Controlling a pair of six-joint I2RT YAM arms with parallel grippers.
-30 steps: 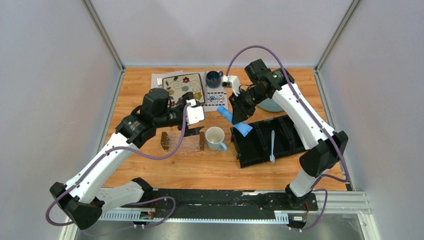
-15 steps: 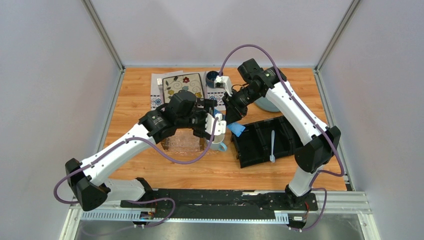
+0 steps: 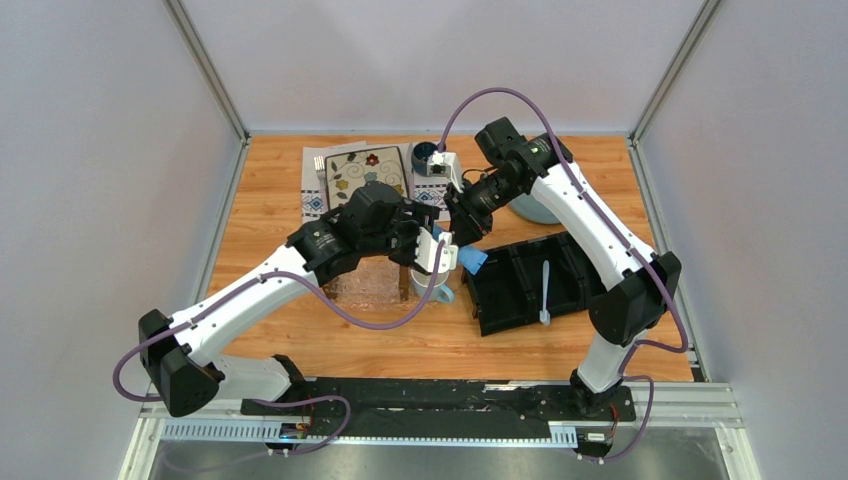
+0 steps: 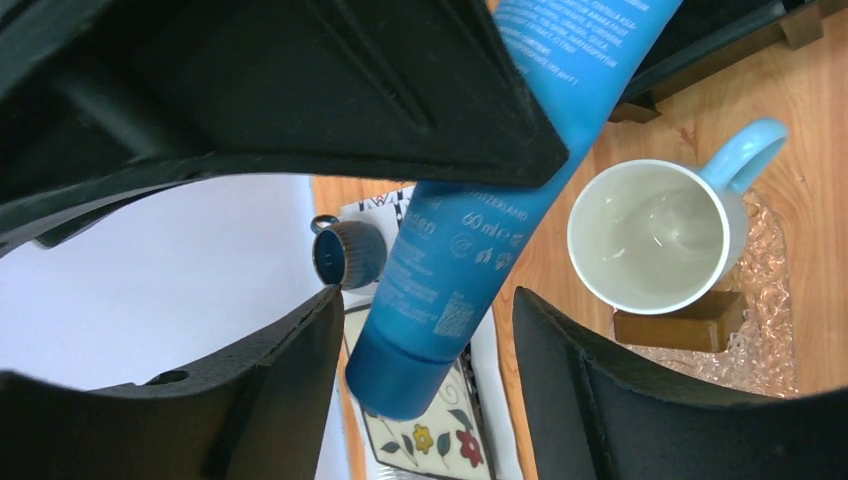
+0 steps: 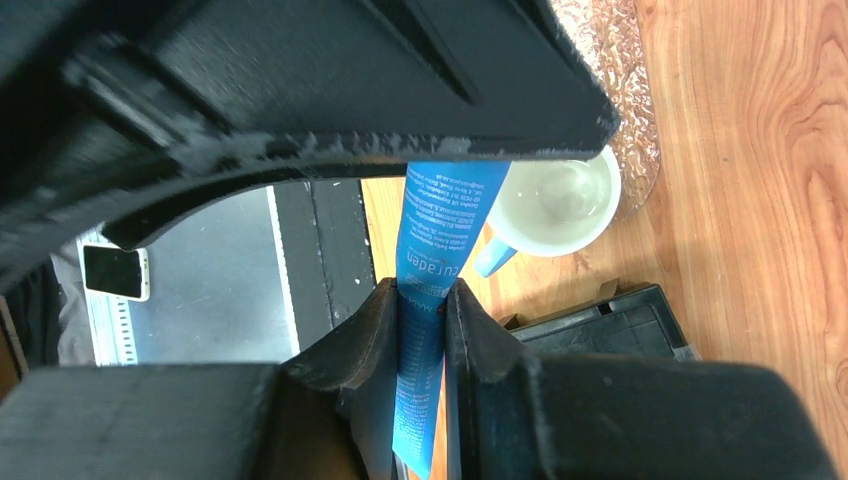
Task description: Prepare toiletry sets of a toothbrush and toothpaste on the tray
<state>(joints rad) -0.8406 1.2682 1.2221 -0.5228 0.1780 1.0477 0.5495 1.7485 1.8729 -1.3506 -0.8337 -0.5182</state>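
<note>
My right gripper (image 5: 420, 300) is shut on the flat end of the bright blue toothpaste tube (image 5: 440, 220), holding it in the air above the white mug (image 4: 650, 235). The left gripper (image 4: 428, 300) stands open around the tube's cap end (image 4: 400, 380), with a gap on each side of it. In the top view the two grippers meet over the mug, left gripper (image 3: 435, 248) and right gripper (image 3: 462, 232), and the tube's flat end (image 3: 472, 260) pokes out. The white toothbrush (image 3: 545, 290) lies in the black organizer (image 3: 510, 300). The clear tray (image 3: 370, 283) lies partly under my left arm.
A floral plate (image 3: 365, 170) and a dark blue cup (image 3: 428, 155) sit at the back. A bluish bowl (image 3: 540, 212) lies behind the right arm. The mug stands right beside the tray's wooden end piece (image 4: 680, 328).
My left arm has swung right over the tray to the tube, and its jaws have narrowed a little around the cap end. The right gripper moved slightly left, still holding the tube.
</note>
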